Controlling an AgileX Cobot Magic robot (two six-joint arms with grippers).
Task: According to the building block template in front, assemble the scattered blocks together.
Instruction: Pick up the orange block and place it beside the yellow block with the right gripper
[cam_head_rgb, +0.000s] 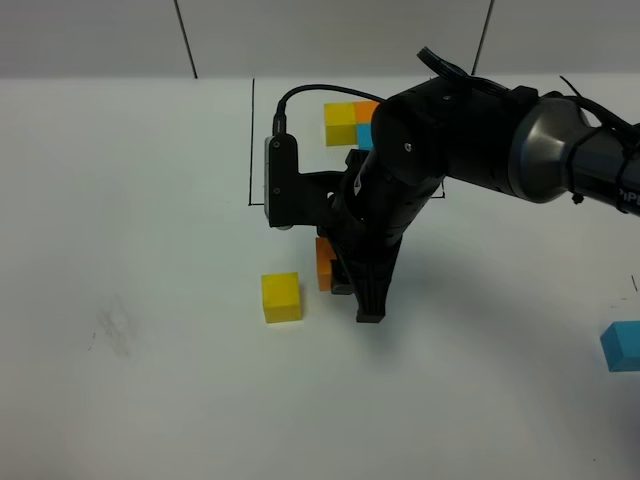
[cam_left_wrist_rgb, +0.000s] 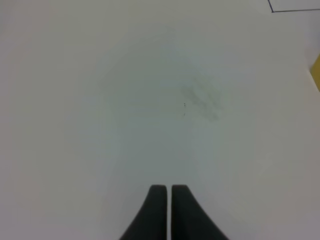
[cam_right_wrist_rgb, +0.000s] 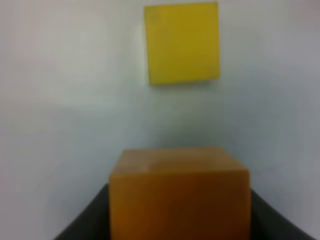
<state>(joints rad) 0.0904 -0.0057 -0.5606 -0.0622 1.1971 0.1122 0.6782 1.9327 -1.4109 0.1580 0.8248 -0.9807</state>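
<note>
1. The right claw (cam_head_rgb: 353, 298) is clamped on the orange cube (cam_head_rgb: 325, 265) near the middle of the white desk (cam_head_rgb: 120, 200). The cube hangs above the desk.
2. The yellow cube (cam_head_rgb: 281, 297) lies just beside it, to the left in the high view, with a narrow gap between. From the right wrist it sits straight ahead of the held cube, roughly square-on.
3. Closing that gap is likely the coming move.
4. The light blue cube (cam_head_rgb: 622, 346) lies well apart at the desk's right edge, nearer the right claw.
5. The building block template (cam_head_rgb: 342, 123) sits beyond, partly hidden.
6. The left claw (cam_left_wrist_rgb: 168, 190) has its fingers together, empty, over bare desk.
</note>
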